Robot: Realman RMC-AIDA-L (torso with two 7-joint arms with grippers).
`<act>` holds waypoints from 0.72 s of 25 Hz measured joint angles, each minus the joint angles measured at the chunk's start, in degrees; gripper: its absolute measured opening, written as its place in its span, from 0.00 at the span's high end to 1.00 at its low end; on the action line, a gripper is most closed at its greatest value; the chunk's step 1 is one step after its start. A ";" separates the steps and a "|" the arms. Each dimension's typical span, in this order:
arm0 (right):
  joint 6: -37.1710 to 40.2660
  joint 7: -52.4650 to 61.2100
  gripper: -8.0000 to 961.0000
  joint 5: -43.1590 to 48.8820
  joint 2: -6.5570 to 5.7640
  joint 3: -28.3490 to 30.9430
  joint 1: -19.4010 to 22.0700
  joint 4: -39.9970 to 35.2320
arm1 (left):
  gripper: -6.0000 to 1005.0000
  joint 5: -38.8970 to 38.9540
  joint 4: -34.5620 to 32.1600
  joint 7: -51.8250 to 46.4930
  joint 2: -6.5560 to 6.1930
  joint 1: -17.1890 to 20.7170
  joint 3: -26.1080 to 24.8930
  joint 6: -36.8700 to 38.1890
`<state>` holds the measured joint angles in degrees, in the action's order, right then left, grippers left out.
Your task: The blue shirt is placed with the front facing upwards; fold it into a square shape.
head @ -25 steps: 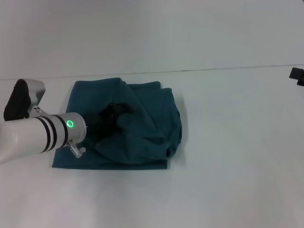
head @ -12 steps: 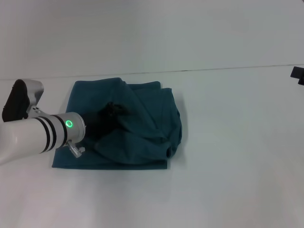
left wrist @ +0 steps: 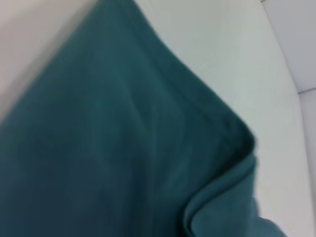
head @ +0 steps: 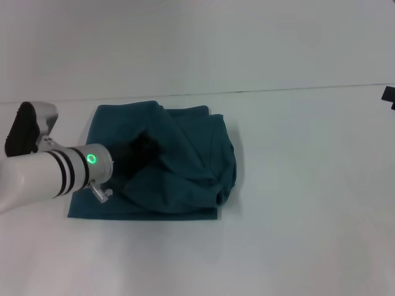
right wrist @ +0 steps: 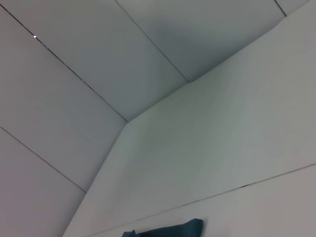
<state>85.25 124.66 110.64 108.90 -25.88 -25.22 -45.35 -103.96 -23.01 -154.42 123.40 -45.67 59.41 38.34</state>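
White tabletop [head: 296, 185] | blue shirt [head: 179, 166] bunched | left claw [head: 143, 148] grip cannot be told | fold may be dragged askew

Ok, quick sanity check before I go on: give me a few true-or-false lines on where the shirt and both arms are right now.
1. The blue shirt lies spread out flat at full length. False: it is bunched into a rough, rumpled block with loose folds on top.
2. The left gripper is over the middle of the shirt. True: the left arm reaches in from the robot's left and its dark tip sits among the folds.
3. The white lettering on the chest is showing. False: only plain teal cloth is visible.
4. The right gripper is working on the shirt. False: only a dark bit of it shows at the far right edge of the head view, well clear of the cloth.
5. The shirt rests on the white table. True.
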 joint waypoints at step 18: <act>0.00 -0.26 0.33 0.02 0.23 -0.21 -0.95 0.05 | 0.97 17.34 1.19 13.70 1.23 -5.16 0.67 4.60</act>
<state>85.25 124.39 110.66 109.13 -26.09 -26.18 -45.30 -86.63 -21.82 -140.73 124.63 -50.84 60.08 42.94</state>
